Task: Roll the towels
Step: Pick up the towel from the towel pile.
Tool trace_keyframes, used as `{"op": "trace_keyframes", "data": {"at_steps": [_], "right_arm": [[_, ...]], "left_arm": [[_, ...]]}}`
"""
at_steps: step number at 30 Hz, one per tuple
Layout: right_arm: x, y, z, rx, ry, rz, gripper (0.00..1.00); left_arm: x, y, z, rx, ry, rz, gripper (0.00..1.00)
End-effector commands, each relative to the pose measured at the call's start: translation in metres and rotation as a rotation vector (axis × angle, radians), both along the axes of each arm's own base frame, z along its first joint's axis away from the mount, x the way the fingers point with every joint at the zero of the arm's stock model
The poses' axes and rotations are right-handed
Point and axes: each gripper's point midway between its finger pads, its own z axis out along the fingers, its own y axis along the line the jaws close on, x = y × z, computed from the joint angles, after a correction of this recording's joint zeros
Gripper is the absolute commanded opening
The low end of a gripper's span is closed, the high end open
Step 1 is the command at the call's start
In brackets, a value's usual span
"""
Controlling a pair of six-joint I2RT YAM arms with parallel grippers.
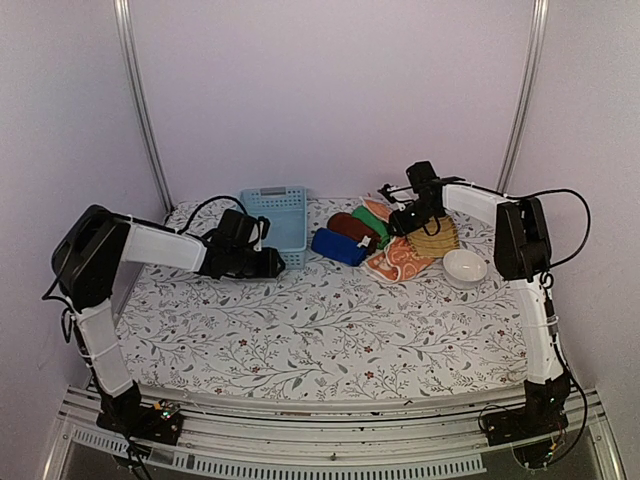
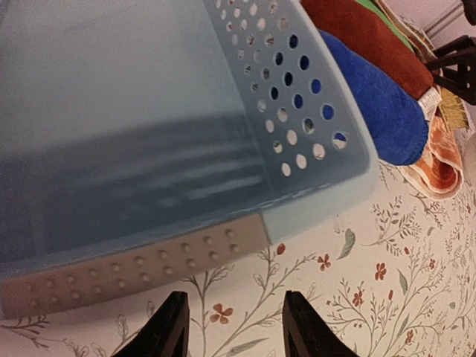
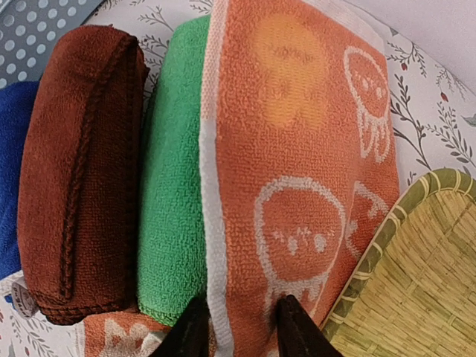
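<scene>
Several towels lie bunched at the back right: a dark blue roll [image 1: 338,246], a maroon roll [image 1: 350,225], a green one [image 1: 370,228] and an orange patterned one [image 1: 396,262]. In the right wrist view the maroon towel [image 3: 78,171], the green towel [image 3: 172,193] and the orange towel [image 3: 297,149] lie side by side. My right gripper [image 3: 240,331] is closing its fingers on the white-bordered edge of the orange towel, with cloth between them. My left gripper [image 2: 234,327] hovers open over the tablecloth just in front of the basket, holding nothing.
A light blue plastic basket [image 1: 276,215] stands at the back centre, right by my left gripper. A yellow wicker tray [image 1: 436,238] lies against the orange towel, and a white bowl [image 1: 464,267] sits in front of it. The floral tablecloth [image 1: 320,330] covers the table.
</scene>
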Motion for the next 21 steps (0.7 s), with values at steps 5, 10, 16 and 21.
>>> {"op": "trace_keyframes", "data": {"at_steps": [5, 10, 16, 21], "right_arm": [[0.0, -0.002, 0.018, 0.006, -0.008, -0.035, 0.29], [0.002, -0.003, 0.027, 0.017, -0.023, -0.041, 0.06], [-0.007, -0.004, 0.092, 0.068, -0.107, -0.043, 0.03], [-0.035, 0.013, 0.171, 0.207, -0.182, 0.074, 0.02]], "left_arm": [[0.017, 0.034, -0.002, 0.044, -0.038, 0.099, 0.46], [0.014, 0.037, -0.001, 0.047, -0.041, 0.092, 0.45], [0.0, 0.037, 0.015, 0.005, -0.046, 0.077, 0.45], [-0.013, 0.032, 0.042, -0.053, -0.072, 0.051, 0.45]]}}
